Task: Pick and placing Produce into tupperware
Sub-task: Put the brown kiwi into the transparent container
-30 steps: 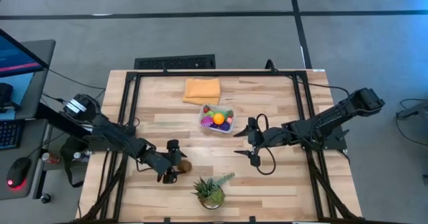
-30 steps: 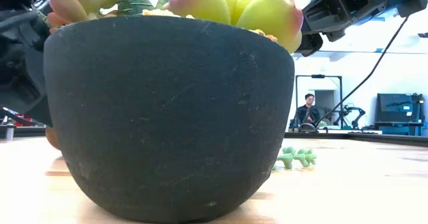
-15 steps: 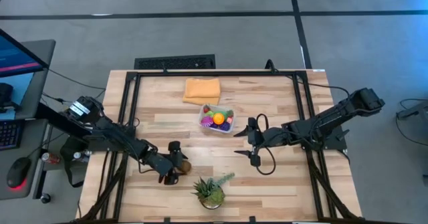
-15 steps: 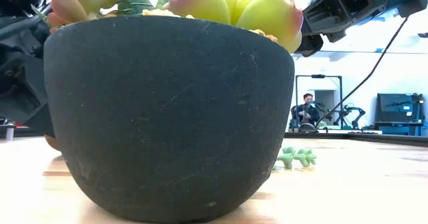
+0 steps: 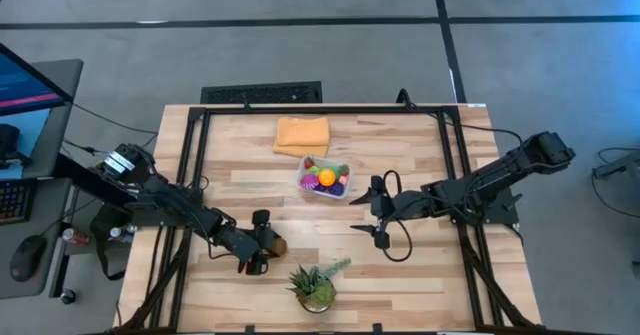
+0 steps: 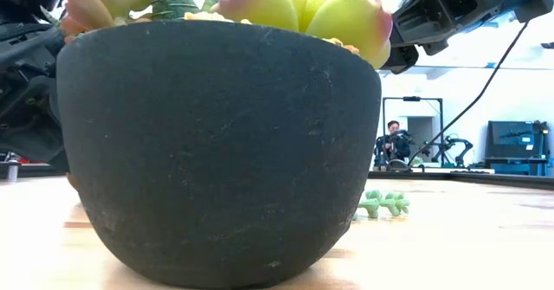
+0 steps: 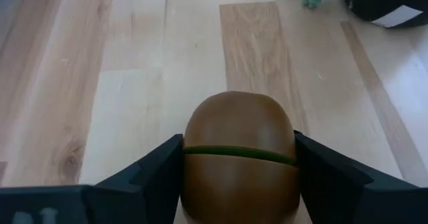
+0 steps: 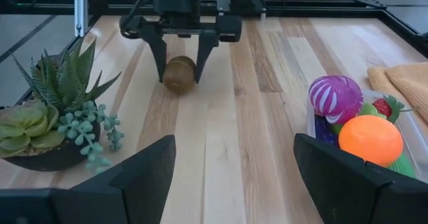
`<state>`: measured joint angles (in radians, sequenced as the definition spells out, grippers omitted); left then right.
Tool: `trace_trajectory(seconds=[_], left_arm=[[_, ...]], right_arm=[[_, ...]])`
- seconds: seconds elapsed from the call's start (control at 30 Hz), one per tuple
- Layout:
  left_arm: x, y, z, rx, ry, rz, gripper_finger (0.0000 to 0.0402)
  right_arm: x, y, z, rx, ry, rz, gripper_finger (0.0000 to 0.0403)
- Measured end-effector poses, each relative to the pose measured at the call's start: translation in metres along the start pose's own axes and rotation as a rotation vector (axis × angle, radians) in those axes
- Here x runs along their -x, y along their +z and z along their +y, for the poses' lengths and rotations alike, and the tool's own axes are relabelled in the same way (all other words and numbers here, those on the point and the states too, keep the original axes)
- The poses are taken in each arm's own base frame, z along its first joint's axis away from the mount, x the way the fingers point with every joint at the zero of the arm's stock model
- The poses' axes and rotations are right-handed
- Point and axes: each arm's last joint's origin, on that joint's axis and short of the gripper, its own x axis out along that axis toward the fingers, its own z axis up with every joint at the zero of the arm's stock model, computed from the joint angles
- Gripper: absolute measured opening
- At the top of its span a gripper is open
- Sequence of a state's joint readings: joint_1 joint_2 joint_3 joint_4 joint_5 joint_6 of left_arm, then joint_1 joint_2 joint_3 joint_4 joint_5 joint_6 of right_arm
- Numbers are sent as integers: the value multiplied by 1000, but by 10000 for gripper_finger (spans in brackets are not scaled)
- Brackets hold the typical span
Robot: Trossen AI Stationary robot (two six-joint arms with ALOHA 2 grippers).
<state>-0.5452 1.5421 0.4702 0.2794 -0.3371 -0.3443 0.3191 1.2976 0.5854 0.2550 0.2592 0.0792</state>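
The brown kiwi is clasped by the left pincer on the worktop – at 7 o'clock from the tupperware. The right pincer is held agape at 4 o'clock – holding nothing.

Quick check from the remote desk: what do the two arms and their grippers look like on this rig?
Both arms are dark, near-black jointed links. The left arm carries a white label near its base; the right arm has a black cable looping beside its wrist. The left gripper and the right gripper each have two flat, tapered black fingers.
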Motion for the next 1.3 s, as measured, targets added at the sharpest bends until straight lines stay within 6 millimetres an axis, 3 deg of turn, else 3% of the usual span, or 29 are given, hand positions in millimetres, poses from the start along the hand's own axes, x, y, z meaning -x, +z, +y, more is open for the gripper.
trace_trajectory(seconds=[0.2,0.4,0.63,0.77,1.0,1.3], left_arm=[[-2,9,4,-24,26,11,259],[-4,26,8,-91,74,66,229],[-1,47,13,-156,157,153,240],[3,60,14,-189,213,191,250],[12,81,12,-265,277,233,231],[27,114,11,-366,375,230,251]], right_arm=[[0,0,0,1,0,4,296],[0,-1,0,4,-1,15,296],[0,-2,0,5,-1,17,296],[0,-2,0,6,-2,23,296],[0,-3,0,8,-2,29,296],[0,-3,0,8,-2,29,296]])
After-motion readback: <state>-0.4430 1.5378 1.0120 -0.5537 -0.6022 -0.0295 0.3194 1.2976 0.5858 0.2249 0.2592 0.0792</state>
